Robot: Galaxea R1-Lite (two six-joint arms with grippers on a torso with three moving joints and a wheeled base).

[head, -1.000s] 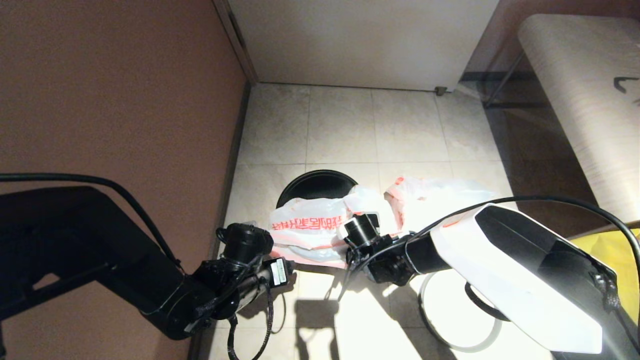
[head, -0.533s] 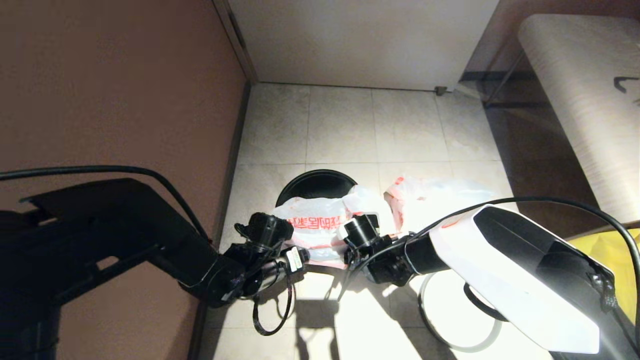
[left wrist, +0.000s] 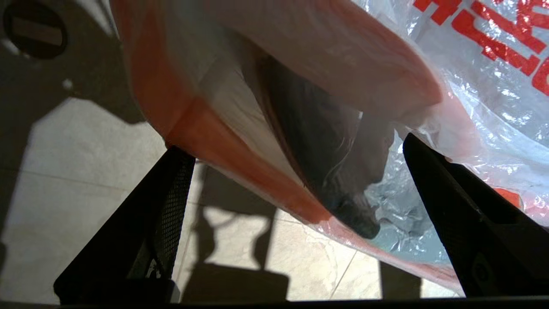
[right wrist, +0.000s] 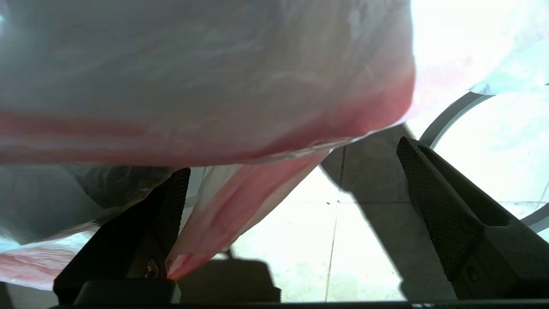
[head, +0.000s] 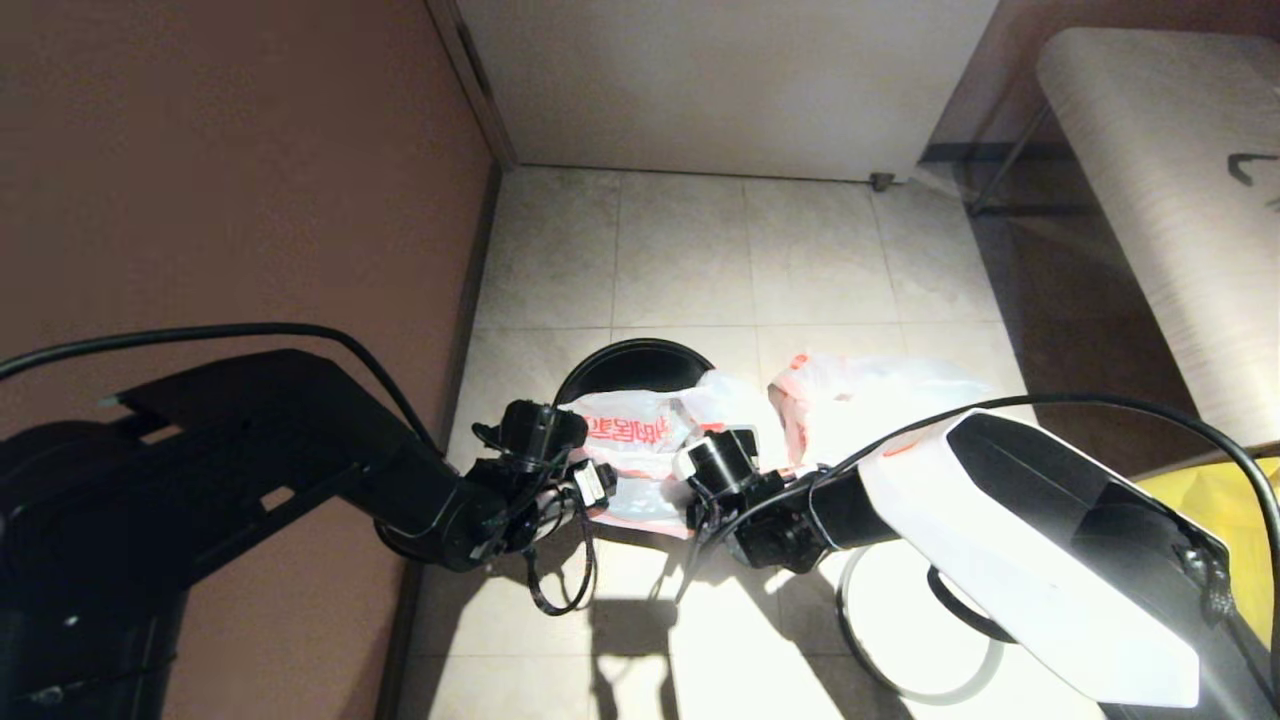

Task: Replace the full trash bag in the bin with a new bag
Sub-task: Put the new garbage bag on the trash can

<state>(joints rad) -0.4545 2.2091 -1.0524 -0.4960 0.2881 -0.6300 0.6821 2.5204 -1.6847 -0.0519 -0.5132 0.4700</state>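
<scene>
The round black bin (head: pixel 628 366) stands on the tiled floor by the brown wall. The new bag (head: pixel 640 445), thin and white with red characters, hangs bunched over the bin's near side. My left gripper (left wrist: pixel 294 143) is open at the bag's left edge, with the film (left wrist: pixel 300 77) lying across the gap between its fingers. My right gripper (right wrist: pixel 294 156) is open at the bag's right edge, and a red-edged fold (right wrist: pixel 240 201) drapes against one finger. The full trash bag (head: pixel 870 390) lies bulging on the floor right of the bin.
A thin grey hoop (head: pixel 855 640) lies flat on the floor under my right arm and shows again as a grey arc (right wrist: pixel 446 116). A big yellow bag (head: pixel 1225 500) is at the far right. A pale bench (head: pixel 1160 180) stands at the back right.
My left arm has swung forward and right to the bag's left edge. The bag has bunched up toward the bin. The right arm has not moved.
</scene>
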